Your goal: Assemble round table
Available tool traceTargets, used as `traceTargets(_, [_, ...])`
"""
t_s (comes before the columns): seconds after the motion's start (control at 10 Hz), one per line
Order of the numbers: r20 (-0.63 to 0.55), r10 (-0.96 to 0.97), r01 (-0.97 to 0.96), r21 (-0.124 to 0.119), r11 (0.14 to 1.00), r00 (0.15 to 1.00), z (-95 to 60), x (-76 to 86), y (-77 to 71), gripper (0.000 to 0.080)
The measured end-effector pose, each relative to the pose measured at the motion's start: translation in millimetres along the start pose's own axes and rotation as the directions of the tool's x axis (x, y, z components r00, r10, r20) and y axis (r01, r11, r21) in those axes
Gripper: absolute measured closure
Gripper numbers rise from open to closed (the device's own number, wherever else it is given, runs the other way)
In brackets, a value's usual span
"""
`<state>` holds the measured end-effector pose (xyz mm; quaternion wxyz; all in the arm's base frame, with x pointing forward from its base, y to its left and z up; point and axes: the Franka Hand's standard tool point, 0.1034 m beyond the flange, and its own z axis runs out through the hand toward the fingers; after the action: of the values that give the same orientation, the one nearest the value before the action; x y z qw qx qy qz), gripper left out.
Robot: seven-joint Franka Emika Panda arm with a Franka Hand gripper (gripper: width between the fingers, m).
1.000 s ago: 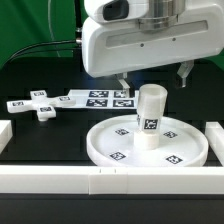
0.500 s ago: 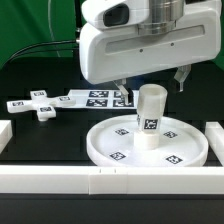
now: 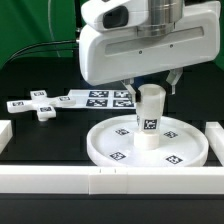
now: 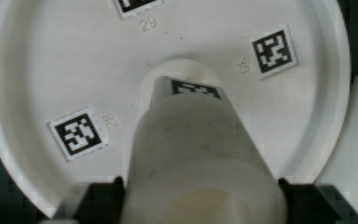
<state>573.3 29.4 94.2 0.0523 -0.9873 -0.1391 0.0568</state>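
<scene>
Short white plastic cylindrical leg (image 3: pixel 149 120) standing upright at centre of large rimmed white round disc (image 3: pixel 104 141). Hand (image 3: pixel 151 85) closed, gripping leg's top. Probably grasping step.

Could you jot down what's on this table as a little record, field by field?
biggest part: round disc, lying flat
on it: leg, upright at its middle
loose part: cross piece, apart, toward the exterior view's left
robot hand: gripper, closed, one finger on each side of the leg's top
background: marker board, behind the round disc
</scene>
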Motion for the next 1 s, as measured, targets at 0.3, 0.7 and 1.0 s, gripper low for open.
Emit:
traceTargets(0.3, [-0.005,0.065,-0.065,0.005,0.998,0.998,0.0,-1.2,-0.3,0.0395])
traceTargets(0.7, [-0.024,0.438,-0.437,0.037,0.899,0.899,2.3,-2.6,-4.4,0.0393])
traceTargets(1.0, [-0.033,0.710,-0.708,0.048,0.704,0.704,2.5,-4.7,-2.4,0.0393])
